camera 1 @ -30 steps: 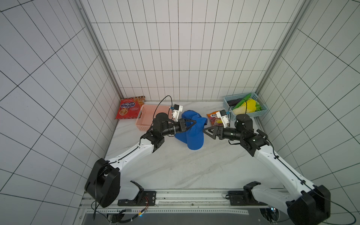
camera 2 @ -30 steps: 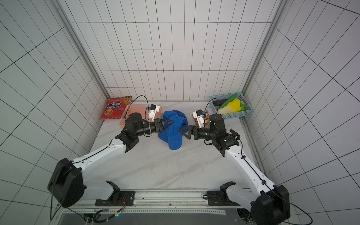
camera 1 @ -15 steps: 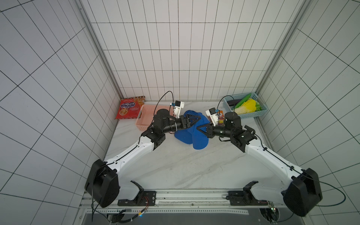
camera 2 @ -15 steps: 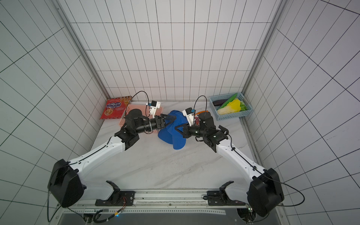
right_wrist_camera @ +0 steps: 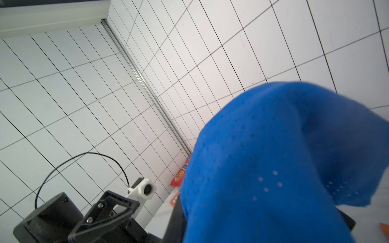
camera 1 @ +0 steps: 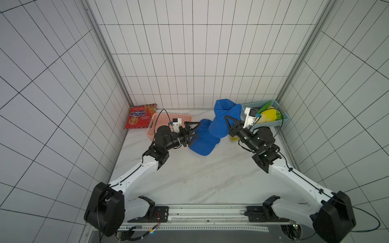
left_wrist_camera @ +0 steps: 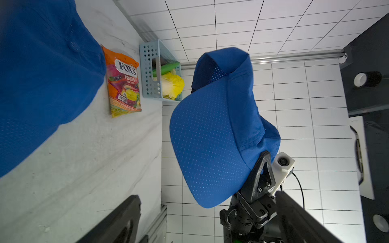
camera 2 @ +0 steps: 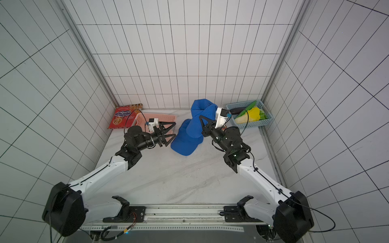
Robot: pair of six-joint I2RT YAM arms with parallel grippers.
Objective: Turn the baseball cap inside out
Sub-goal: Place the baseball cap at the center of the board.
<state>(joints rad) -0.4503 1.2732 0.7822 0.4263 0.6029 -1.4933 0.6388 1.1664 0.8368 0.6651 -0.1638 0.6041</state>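
The right gripper (camera 1: 227, 118) is closed on the blue baseball cap (camera 1: 220, 127), gripped where crown and brim meet. The cap is held clear of the marble table (camera 1: 200, 178). Its perforated brim lies on the table-ward side of the jaws, and its crown extends past them. The left gripper (camera 1: 194, 133) is spread wide and nothing is held in it. A second blue cap (camera 1: 202, 146) is seen lying on the table just in front of the left fingertips; contact cannot be confirmed. A pink basket (camera 1: 154, 126) is located beside the left gripper. A blue basket (camera 2: 256, 124) is located near the right gripper.
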